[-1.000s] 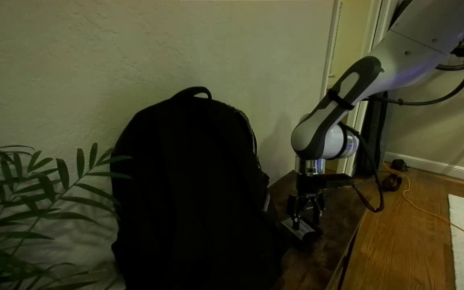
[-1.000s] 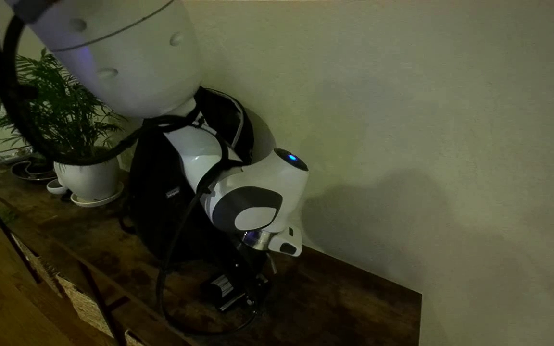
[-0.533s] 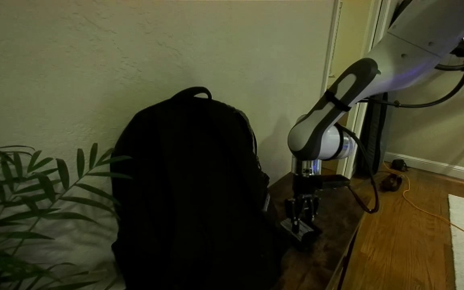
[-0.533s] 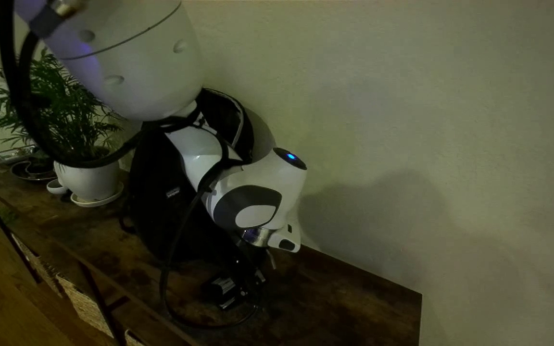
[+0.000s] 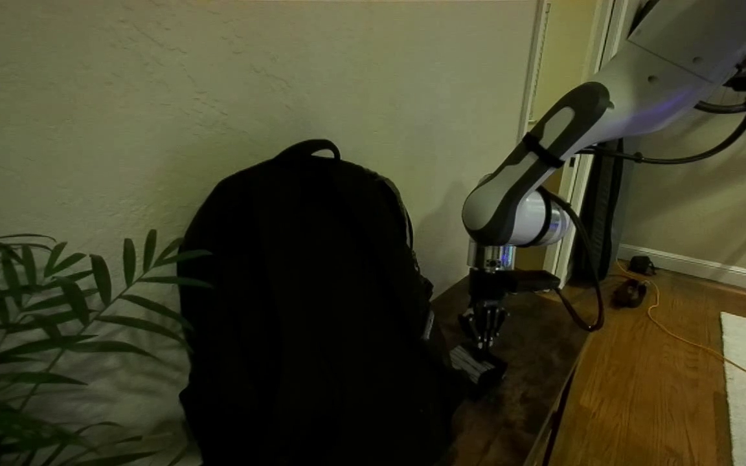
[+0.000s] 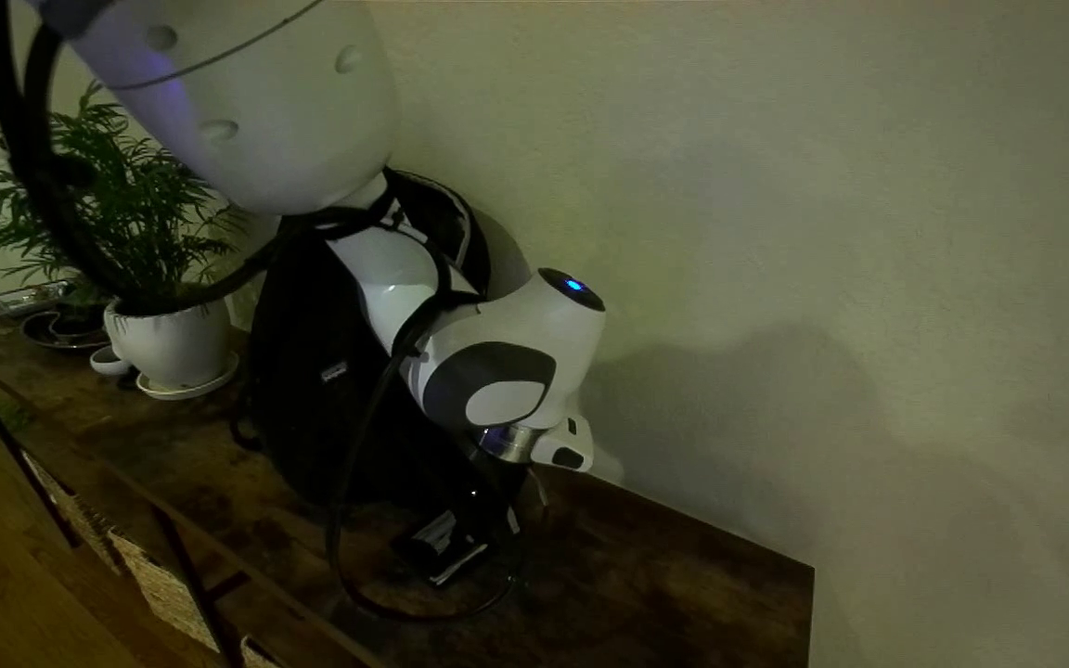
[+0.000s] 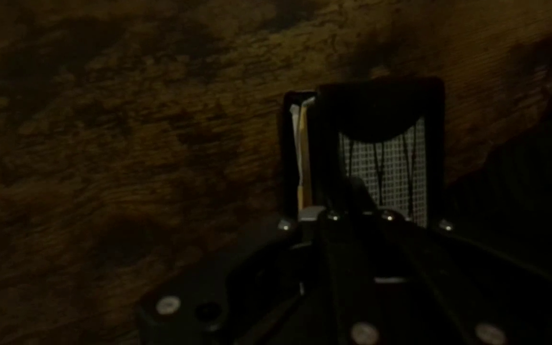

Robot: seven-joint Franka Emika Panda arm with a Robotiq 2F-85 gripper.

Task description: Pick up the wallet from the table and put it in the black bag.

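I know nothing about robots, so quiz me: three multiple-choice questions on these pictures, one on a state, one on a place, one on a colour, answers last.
1. Which way up is the bag?
A) Upside down
B) Upright
C) Flat on its side

2. Where is the wallet?
A) In the bag
B) On the floor
C) At the jaws

3. What colour is the plant pot?
A) White
B) Red
C) Black

1 B: its loop handle is at the top in an exterior view.
2 C: the wrist view shows it right at the jaws.
3 A: its white side shows in an exterior view.
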